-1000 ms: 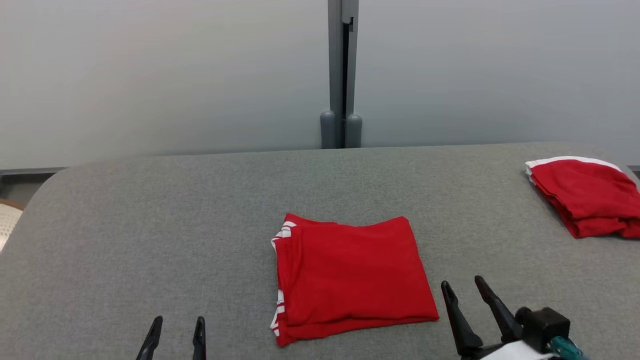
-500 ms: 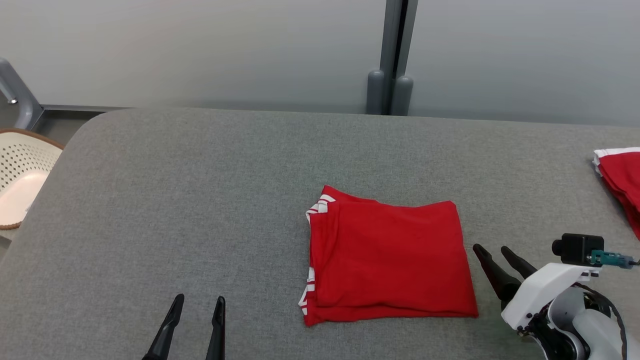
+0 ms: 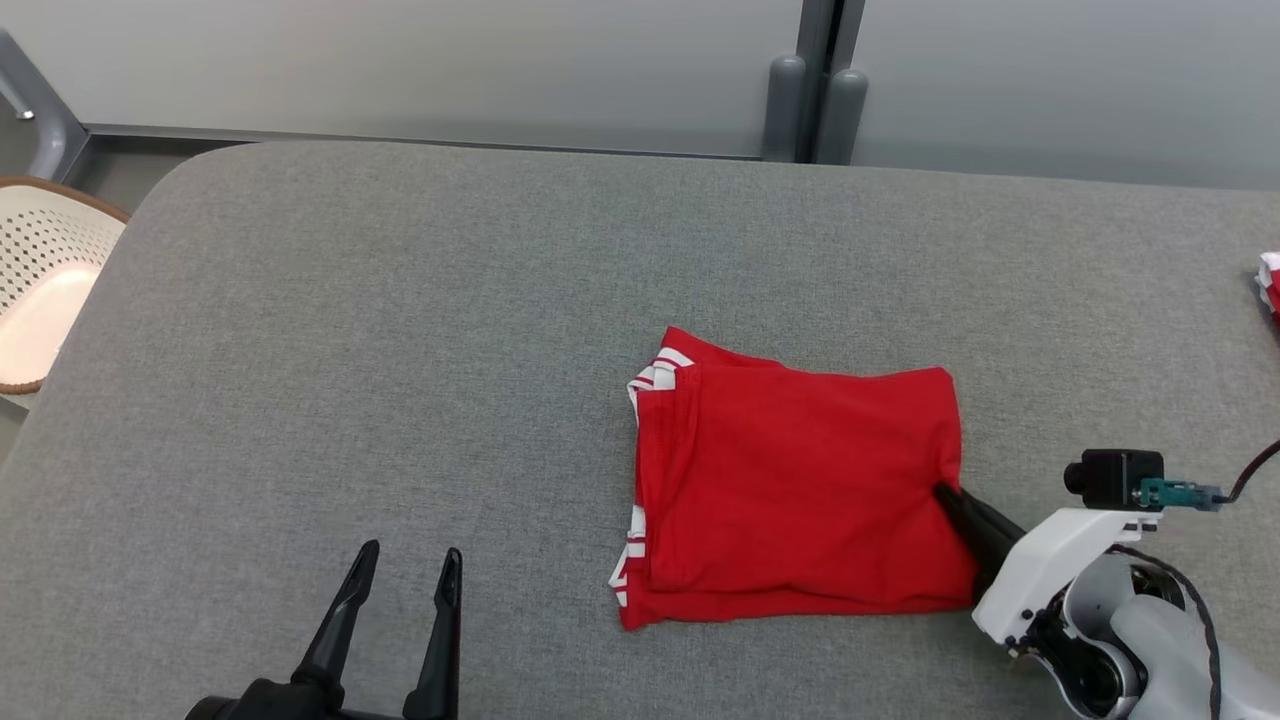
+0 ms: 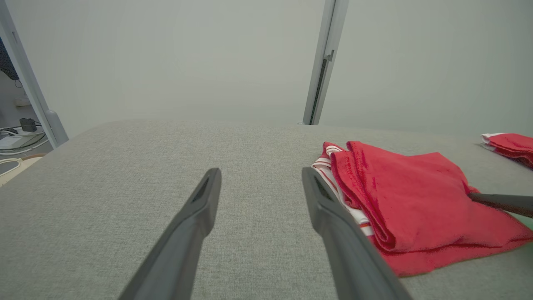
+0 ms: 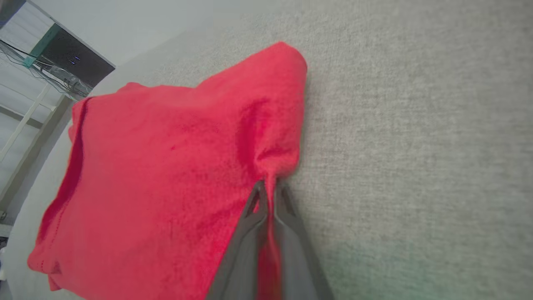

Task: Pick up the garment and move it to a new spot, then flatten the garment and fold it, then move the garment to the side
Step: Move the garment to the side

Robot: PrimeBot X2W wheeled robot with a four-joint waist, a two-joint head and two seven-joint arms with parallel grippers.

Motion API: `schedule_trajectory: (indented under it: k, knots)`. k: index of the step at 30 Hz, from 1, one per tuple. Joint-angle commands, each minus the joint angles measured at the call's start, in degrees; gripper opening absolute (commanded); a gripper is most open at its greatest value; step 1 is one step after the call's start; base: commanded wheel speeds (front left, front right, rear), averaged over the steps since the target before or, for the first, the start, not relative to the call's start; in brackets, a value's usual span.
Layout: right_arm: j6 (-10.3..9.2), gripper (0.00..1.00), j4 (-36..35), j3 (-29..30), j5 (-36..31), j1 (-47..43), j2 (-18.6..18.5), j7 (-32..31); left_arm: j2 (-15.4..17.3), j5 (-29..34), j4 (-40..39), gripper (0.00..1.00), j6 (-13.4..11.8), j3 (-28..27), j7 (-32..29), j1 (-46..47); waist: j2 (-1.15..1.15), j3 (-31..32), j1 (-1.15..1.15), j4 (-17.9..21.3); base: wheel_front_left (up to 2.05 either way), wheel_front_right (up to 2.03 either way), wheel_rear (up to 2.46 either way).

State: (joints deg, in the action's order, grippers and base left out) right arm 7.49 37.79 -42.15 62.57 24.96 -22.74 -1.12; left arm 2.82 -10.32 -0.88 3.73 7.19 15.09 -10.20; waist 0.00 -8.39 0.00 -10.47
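Observation:
A red garment (image 3: 795, 495) with white striped trim lies folded in a flat rectangle on the grey padded table (image 3: 400, 350). My right gripper (image 3: 945, 492) is shut on the garment's right edge, and the cloth puckers where the fingers pinch it (image 5: 270, 189). The same garment (image 4: 408, 200) lies to the right of my left gripper (image 4: 260, 181), whose fingers stand open over bare table, apart from the cloth. In the head view my left gripper (image 3: 408, 565) sits at the lower left, well left of the garment.
Another red and white garment (image 4: 510, 146) lies at the table's far right edge (image 3: 1268, 285). A cream perforated basket (image 3: 40, 280) stands off the table's left end. A grey wall with a vertical post (image 3: 815, 80) runs behind the table.
My right gripper has moved left to the garment's right edge and shut on it. The head camera has tilted down and turned left. The left gripper stays open.

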Motion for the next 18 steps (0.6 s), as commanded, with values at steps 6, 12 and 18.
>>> schedule_trajectory:
  k: [6,12,18]
  knots:
    - [-0.03,0.00,-0.36,-1.65,-0.49,5.80,-4.44,5.06,0.16,0.87,-0.63,1.00,0.19,-0.25,0.06,1.84,0.00,-1.61,0.00,1.91,0.00,0.00,0.00]
    - [-0.02,0.00,0.89,-1.76,-3.26,14.16,-11.29,7.58,0.16,1.31,-1.68,1.00,0.38,0.11,0.06,4.16,0.00,-5.63,0.00,5.17,0.00,0.00,0.00]
    - [-0.02,0.00,1.81,-0.48,-6.11,21.18,-18.82,8.45,0.17,1.64,-2.83,1.00,0.66,-0.07,0.02,6.78,0.00,-9.60,0.00,8.21,0.00,0.00,0.00]
